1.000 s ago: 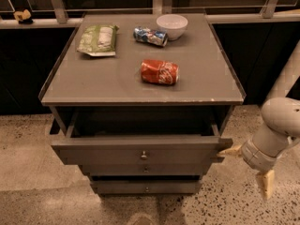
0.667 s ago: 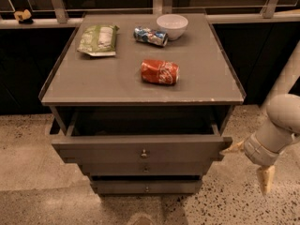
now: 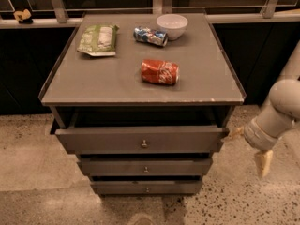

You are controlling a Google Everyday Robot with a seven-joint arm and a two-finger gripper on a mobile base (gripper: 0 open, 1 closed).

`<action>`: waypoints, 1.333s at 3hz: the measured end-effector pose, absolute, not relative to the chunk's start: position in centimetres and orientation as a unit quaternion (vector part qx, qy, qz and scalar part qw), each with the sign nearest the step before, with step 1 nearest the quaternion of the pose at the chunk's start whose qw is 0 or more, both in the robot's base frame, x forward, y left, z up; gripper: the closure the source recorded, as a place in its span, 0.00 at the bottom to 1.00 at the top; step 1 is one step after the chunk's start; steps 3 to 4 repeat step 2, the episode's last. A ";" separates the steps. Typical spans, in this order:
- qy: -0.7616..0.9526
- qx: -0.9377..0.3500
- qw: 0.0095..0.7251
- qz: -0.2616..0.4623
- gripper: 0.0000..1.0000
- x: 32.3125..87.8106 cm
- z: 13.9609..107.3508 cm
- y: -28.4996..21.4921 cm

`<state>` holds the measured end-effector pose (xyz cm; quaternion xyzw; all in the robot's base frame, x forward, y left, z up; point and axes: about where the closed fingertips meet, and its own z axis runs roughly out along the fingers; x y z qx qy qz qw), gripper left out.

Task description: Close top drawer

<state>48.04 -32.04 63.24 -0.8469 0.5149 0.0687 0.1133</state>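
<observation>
End effector (image 3: 248, 152), spread wide, hangs just beside the right end of the pulled-out top drawer (image 3: 103, 140).

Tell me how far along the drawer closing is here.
Done: the drawer is pushed partway in; the top drawer still stands partly out from under the tabletop. In hand: the gripper, fingers spread, sits off the drawer front's right end, one finger reaching toward it. Left: pushing the drawer fully in.
</observation>
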 end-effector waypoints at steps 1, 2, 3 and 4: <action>0.517 -0.844 0.131 0.060 0.00 49.5 64.4 -31.9; 0.517 -0.844 0.130 0.060 0.00 49.5 64.4 -31.9; 0.517 -0.844 0.130 0.060 0.00 49.5 64.4 -31.9; 0.517 -0.844 0.130 0.060 0.00 49.5 64.4 -31.9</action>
